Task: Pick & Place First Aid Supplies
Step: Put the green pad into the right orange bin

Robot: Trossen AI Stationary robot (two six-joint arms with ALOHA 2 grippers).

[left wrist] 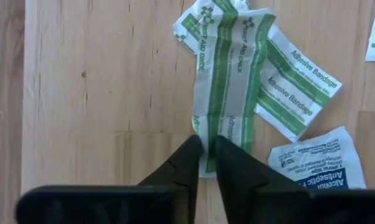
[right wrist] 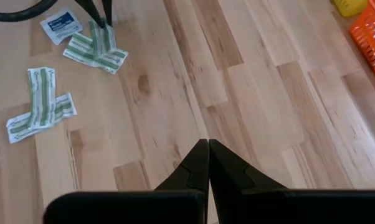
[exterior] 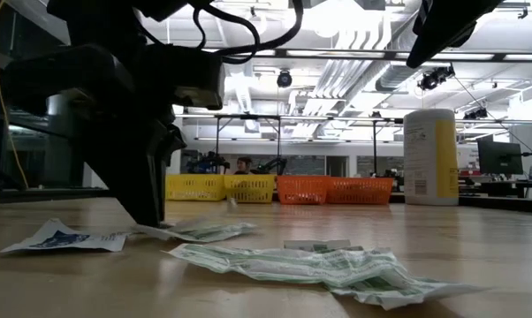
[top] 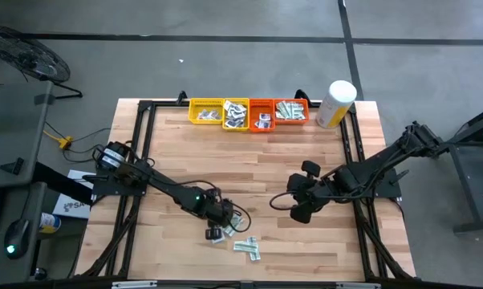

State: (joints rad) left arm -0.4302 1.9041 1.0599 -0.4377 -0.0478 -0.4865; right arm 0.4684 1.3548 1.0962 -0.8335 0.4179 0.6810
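Green-and-white bandage strips lie crossed on the wooden table, with a white-and-blue alcohol pad beside them. My left gripper stands over them at the table's near middle, closed on the end of one strip. A second small heap of strips lies nearer the front edge. My right gripper hangs shut above bare wood right of centre, holding nothing. My left gripper pinches the near end of one bandage strip between its two fingertips, at one side of the strip's width. The fingers come steeply from above. The strip lies flat on the table, its far part across another strip.
Two yellow trays and two orange-red trays with packets stand in a row at the far edge. A tall white-and-yellow canister stands at their right. Bare wood stretches between the trays and the grippers.
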